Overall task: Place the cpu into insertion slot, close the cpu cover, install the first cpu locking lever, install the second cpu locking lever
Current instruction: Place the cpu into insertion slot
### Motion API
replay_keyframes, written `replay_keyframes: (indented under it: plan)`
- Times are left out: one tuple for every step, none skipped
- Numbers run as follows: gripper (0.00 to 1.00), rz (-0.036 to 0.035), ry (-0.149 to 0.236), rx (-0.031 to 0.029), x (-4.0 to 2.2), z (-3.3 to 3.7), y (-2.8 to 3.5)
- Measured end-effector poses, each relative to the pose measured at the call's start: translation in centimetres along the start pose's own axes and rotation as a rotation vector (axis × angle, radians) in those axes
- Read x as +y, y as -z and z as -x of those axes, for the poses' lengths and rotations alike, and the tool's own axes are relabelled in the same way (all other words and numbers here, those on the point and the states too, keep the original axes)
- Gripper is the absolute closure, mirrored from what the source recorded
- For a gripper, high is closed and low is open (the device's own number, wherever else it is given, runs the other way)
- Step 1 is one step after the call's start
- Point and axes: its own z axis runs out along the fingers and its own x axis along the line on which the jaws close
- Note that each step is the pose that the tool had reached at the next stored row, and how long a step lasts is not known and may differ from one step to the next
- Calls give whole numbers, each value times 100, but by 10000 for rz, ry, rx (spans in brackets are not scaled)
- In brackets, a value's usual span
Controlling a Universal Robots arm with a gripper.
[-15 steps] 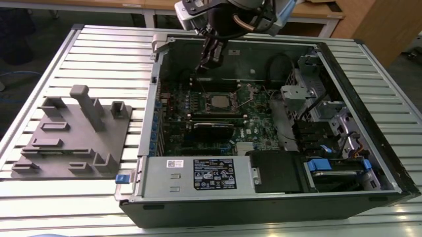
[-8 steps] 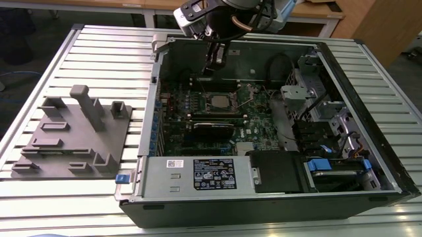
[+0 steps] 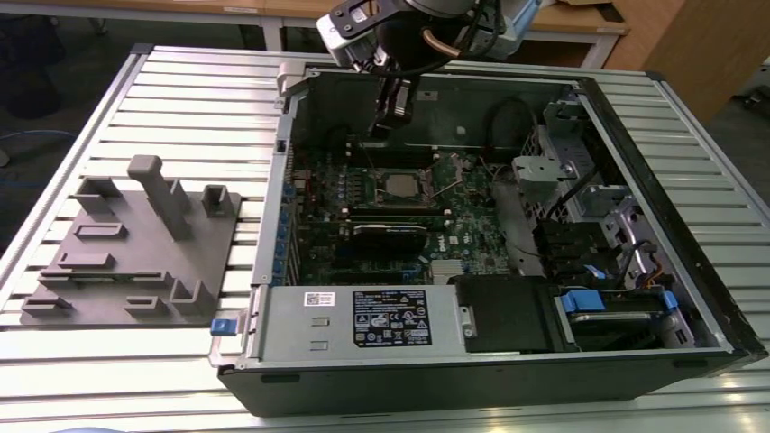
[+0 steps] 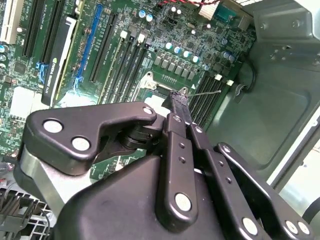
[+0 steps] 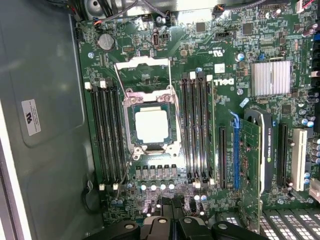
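With the small flat silver-grey square cpu already seated in the silvery-rimmed square insertion slot and the thin silvery frame-plate cpu cover standing open beside it, the jaws (shut, holding nothing) could, pushing off-centre, scrape the cpu or jam the cpu cover.
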Motion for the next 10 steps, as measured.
replay_keyframes:
  plan:
    - [90,5,2,2,1,0,-2]
    - [90,7,2,3,1,0,-2]
    - [90,8,2,4,1,0,-3]
    - [90,8,2,4,1,0,-3]
    - [90,9,2,4,1,0,-3]
    - [90,8,2,4,1,0,-3]
    - [90,10,2,5,1,0,-4]
    - [90,26,3,7,1,0,-7]
    - [90,43,3,7,1,0,-9]
    - [90,49,4,7,2,0,-9]
